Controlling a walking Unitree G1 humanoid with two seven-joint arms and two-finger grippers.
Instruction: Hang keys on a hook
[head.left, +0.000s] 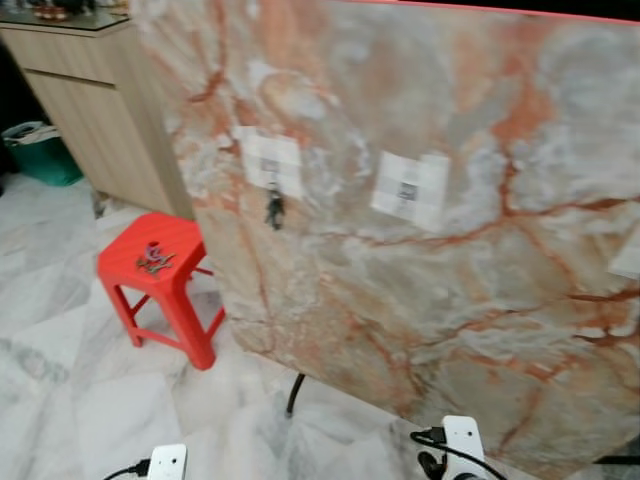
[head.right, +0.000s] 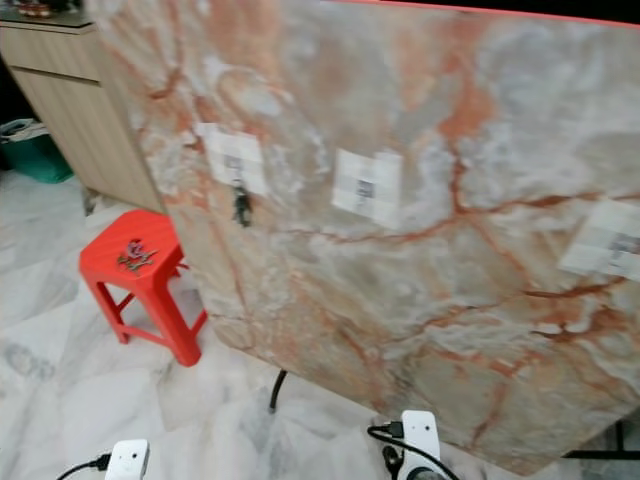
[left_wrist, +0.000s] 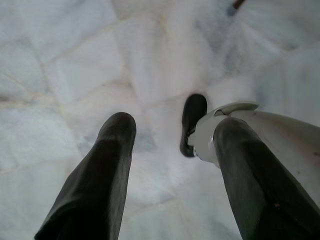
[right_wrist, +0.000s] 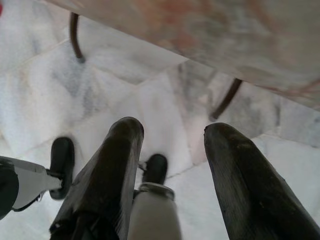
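I'm facing a big marble slab (head.left: 430, 250), pink and grey with rust-coloured veins, that takes up most of the head views and stands tilted on thin dark legs (right_wrist: 75, 37). Pale square patches (head.left: 410, 188) sit on its face, each with a small dark fitting I take for a hook, though the blur keeps me from being sure. From the patch toward the upper left, a small dark bunch of keys (head.left: 274, 208) hangs against the stone. At left of the frame a red plastic stool (head.left: 160, 275) stands on the white marble floor (head.left: 60, 400), with a second, reddish-grey cluster of small items (head.left: 154, 260) lying on its seat; I can't tell what they are. Behind it, in the upper left, is a light wooden cabinet (head.left: 95, 110) with a green bin (head.left: 42, 152) beside it.

Both arms hang low, pointed at the floor. The left tool (left_wrist: 172, 132) hovers over bare tiles with its fingers spread apart and nothing between them. The right tool (right_wrist: 172, 132) hangs just in front of the slab's lower edge, likewise released and empty. The robot's dark feet show beneath each.
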